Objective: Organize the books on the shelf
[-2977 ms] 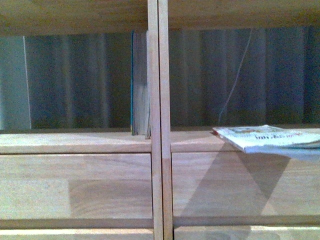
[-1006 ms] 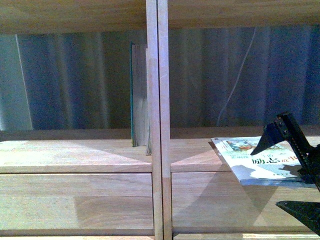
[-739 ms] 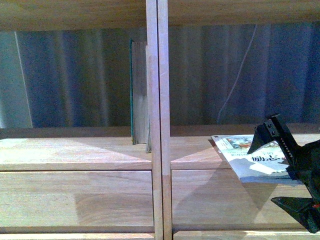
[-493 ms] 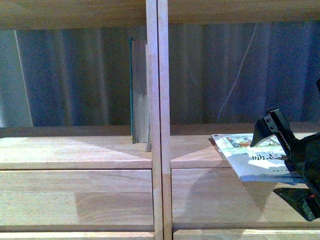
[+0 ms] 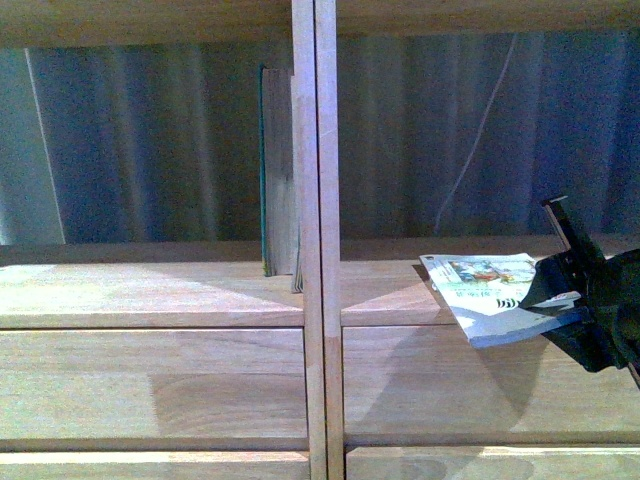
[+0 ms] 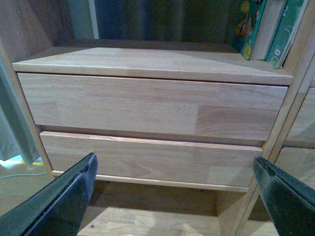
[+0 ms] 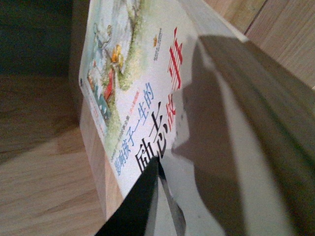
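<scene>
My right gripper (image 5: pixel 562 300) is shut on a pale illustrated book (image 5: pixel 488 296) with black characters, lying flat and jutting past the front edge of the right column's shelf board (image 5: pixel 385 300). The right wrist view shows the same cover (image 7: pixel 147 88) with one black finger (image 7: pixel 140 206) pressed on it. Several thin teal-edged books (image 5: pixel 278 170) stand upright in the left column against the centre divider (image 5: pixel 316 240); they also show in the left wrist view (image 6: pixel 268 29). My left gripper (image 6: pixel 177 196) is open and empty, low in front of the left column's drawer fronts (image 6: pixel 147 105).
The light wood shelf has flat drawer fronts (image 5: pixel 150 380) under each open compartment. A thin white cable (image 5: pixel 470 150) hangs behind the right compartment. The floor under the shelf (image 6: pixel 147 221) is pale wood.
My right gripper has come in from the lower right, closed on the flat book's near edge and raised it slightly. The upright books have not moved.
</scene>
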You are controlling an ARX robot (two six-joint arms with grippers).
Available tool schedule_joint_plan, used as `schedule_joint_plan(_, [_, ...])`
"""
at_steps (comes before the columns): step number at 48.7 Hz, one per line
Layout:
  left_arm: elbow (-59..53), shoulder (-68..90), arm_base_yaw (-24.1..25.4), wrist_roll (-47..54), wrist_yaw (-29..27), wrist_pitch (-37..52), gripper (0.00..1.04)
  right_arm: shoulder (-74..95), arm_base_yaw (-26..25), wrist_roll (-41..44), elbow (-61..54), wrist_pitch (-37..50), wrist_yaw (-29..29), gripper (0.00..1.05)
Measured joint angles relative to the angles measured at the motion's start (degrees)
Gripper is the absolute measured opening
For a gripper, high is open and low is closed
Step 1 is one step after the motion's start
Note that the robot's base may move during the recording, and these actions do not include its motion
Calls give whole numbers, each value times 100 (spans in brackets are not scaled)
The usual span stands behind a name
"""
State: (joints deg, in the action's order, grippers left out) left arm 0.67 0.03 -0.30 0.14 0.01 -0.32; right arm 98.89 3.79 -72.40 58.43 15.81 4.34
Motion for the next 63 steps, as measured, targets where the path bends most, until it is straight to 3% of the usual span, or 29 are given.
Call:
schedule_joint_plan(3, [0,0,0,0,-2,0,97,-90,-4,22,-63,35,20,11])
schedule_joint_plan(7, [0,0,0,-2,-2,0,97,-162,-17,28,-129,33,37,7])
schedule_joint_plan(34, [0,0,0,-2,-2,0,97,-929,-431,446,-321,-11,664,7])
schedule_joint_plan(49, [0,0,0,-2,-2,0,97,-1869,-890,1034,-146,-168,1648,7])
schedule_joint_plan(63, [0,0,0,0,-2,0,97,-2691,-960,1508,-160,-433,2345,7])
